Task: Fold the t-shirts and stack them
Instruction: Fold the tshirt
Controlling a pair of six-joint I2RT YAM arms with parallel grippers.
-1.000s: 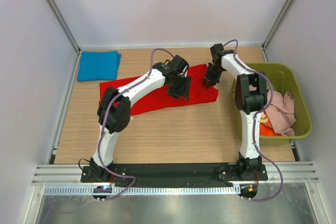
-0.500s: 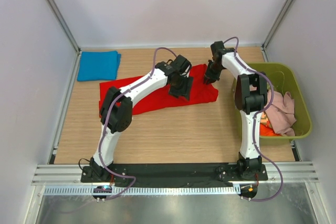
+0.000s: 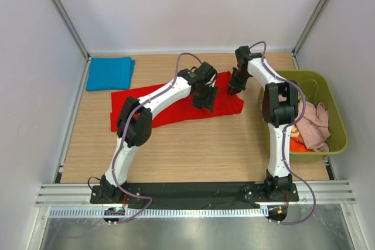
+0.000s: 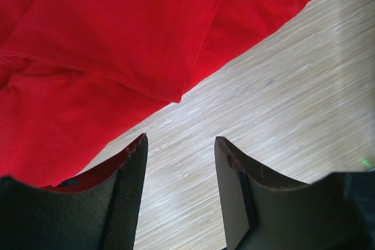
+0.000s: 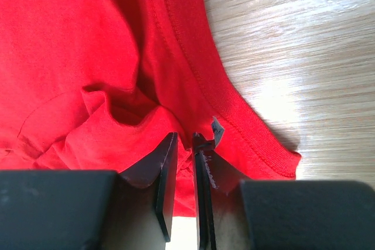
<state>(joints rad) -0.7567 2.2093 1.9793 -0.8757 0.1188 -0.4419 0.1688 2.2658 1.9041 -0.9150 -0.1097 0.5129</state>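
Observation:
A bright red t-shirt (image 3: 225, 105) lies spread across the middle of the table, partly under my arms. My left gripper (image 3: 205, 99) hangs over its near right edge. In the left wrist view this gripper (image 4: 180, 141) is open, with bare wood between its fingers (image 4: 132, 168) and the red t-shirt (image 4: 105, 57) just ahead. My right gripper (image 3: 232, 89) is at the shirt's far right corner. There the right gripper (image 5: 184, 139) is slightly open around a bunched fold of the red t-shirt (image 5: 70, 57), close to its hem. A folded blue t-shirt (image 3: 109, 72) lies at the back left.
An olive-green bin (image 3: 343, 139) stands at the right edge of the table. It holds a pale pink t-shirt (image 3: 316, 124) and an orange one (image 3: 302, 146). White walls with metal posts close in the back and both sides.
My left arm has shifted a little to the right along the shirt's near edge and its jaws have narrowed slightly. The right gripper's jaws have narrowed slightly around the red cloth.

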